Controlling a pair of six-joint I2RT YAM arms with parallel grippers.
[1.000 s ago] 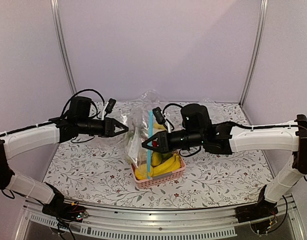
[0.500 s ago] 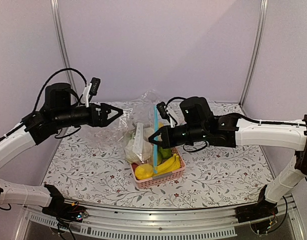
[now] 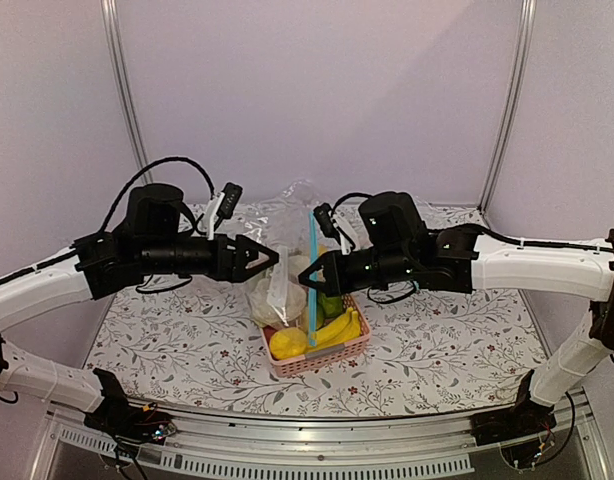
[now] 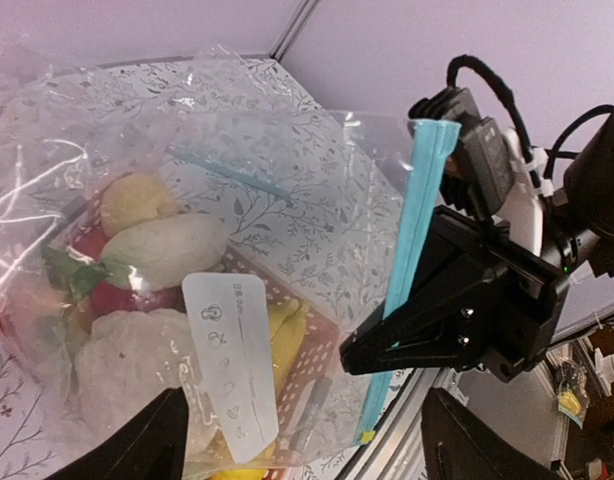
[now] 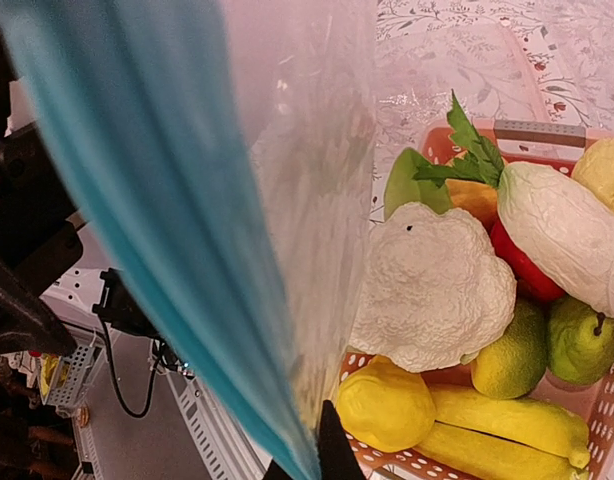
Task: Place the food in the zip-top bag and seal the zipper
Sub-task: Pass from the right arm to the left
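Left gripper (image 3: 270,258) returns centre-frame, fingers spread, probably to open the transparent plastic bag (image 3: 263,300); right gripper (image 3: 309,284) pinches its light-blue zipper strip (image 3: 311,240).

top cam high at near edge, looking down across table (image 3: 437,350), left wrist cam near zip-top bag (image 4: 287,180), right wrist cam tight on zipper (image 5: 157,220), all share pink basket (image 3: 332,356)

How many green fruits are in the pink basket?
2: a round green fruit and a pear, side by side next to the bananas. More may be hidden underneath.
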